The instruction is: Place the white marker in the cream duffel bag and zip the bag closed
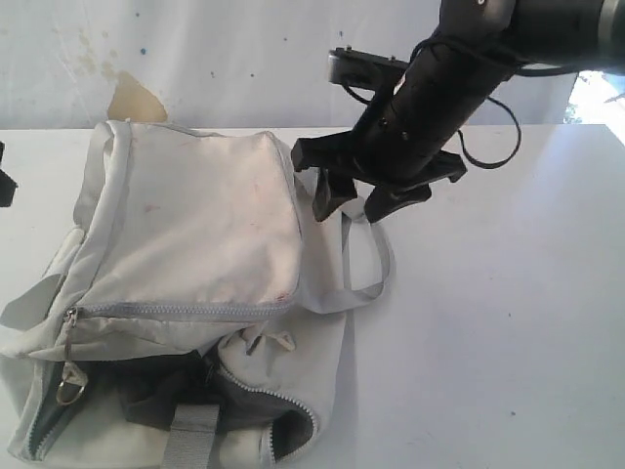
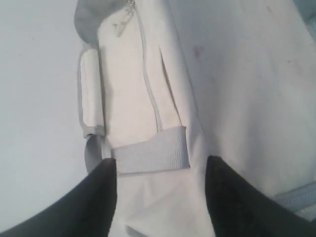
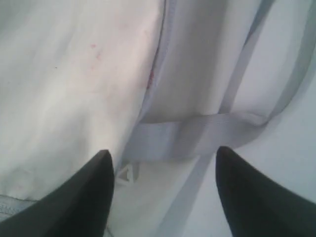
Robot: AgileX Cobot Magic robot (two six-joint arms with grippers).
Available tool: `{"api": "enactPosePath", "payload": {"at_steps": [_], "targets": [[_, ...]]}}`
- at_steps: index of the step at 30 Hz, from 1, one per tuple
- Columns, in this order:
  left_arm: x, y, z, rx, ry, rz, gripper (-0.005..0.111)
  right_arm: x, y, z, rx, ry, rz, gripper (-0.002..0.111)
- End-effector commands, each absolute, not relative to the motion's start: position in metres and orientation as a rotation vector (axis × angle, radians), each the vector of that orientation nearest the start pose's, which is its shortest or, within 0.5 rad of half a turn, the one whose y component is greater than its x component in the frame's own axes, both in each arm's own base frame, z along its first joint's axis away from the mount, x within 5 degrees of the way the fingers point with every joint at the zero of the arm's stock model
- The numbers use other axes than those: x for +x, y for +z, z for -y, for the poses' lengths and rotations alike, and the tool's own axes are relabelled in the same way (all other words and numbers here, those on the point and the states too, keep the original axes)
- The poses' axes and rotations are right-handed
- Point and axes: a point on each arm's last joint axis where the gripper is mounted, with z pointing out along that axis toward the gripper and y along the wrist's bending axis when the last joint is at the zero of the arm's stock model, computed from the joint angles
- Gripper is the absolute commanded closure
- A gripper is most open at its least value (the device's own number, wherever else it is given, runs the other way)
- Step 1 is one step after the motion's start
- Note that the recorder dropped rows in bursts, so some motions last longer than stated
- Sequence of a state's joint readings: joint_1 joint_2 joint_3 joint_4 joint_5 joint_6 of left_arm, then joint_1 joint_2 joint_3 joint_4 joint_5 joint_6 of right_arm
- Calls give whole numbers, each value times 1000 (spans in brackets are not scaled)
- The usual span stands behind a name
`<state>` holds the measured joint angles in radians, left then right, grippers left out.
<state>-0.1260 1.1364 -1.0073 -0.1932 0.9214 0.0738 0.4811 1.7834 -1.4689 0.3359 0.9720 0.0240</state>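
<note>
The cream duffel bag [image 1: 195, 225] lies on the white table, its front zipper [image 1: 176, 313] open. At its near end the bag gapes, showing dark lining [image 1: 166, 391]. The white marker is not in view. My right gripper [image 1: 356, 200] hangs open just above the bag's right edge, over a grey strap loop [image 1: 376, 264]. In the right wrist view the right gripper [image 3: 164, 150] frames the strap [image 3: 197, 133] and a small zip pull [image 3: 126, 174]. My left gripper [image 2: 159, 160] is open over the bag [image 2: 237, 74], with a grey webbing band [image 2: 150, 153] between its fingers, not gripped.
The white table [image 1: 508, 322] stretches to the right of the bag. A stained white wall [image 1: 195, 59] stands behind it. A dark piece [image 1: 5, 186] shows at the left edge of the exterior view. A metal ring [image 1: 68, 391] hangs at the bag's near left corner.
</note>
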Motion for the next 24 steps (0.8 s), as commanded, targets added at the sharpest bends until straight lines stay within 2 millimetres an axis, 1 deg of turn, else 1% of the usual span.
{"api": "enactPosePath", "payload": {"at_steps": [1,5,7,8,11,13,18,20,21,23,24], "targets": [[224,331,30,82,-226,-2525,51,332,282,-175,-388,514,-2805,55],[236,323,19,10,-203,-2537,51,337,280,-154,-328,485,-2866,68],[242,320,15,-16,-194,-2534,53,340,278,-141,-318,418,-2891,75],[244,318,13,-28,-193,-2536,55,341,278,-135,-320,380,-2898,78],[250,314,12,-31,-193,-2580,69,344,275,-118,-321,255,-2920,86],[257,312,12,-26,-196,-2611,73,346,274,-107,-308,185,-2934,92],[280,314,12,-23,-195,-2624,74,352,273,-81,-202,165,-2946,108],[289,313,12,-22,-193,-2631,76,354,274,-71,-220,156,-2937,108],[293,312,11,-17,-182,-2644,78,355,274,-66,-230,130,-2940,108],[303,309,10,-8,-165,-2665,89,356,274,-56,-213,83,-2947,108],[311,308,9,4,-136,-2671,103,357,273,-49,-178,61,-2948,108]]}}
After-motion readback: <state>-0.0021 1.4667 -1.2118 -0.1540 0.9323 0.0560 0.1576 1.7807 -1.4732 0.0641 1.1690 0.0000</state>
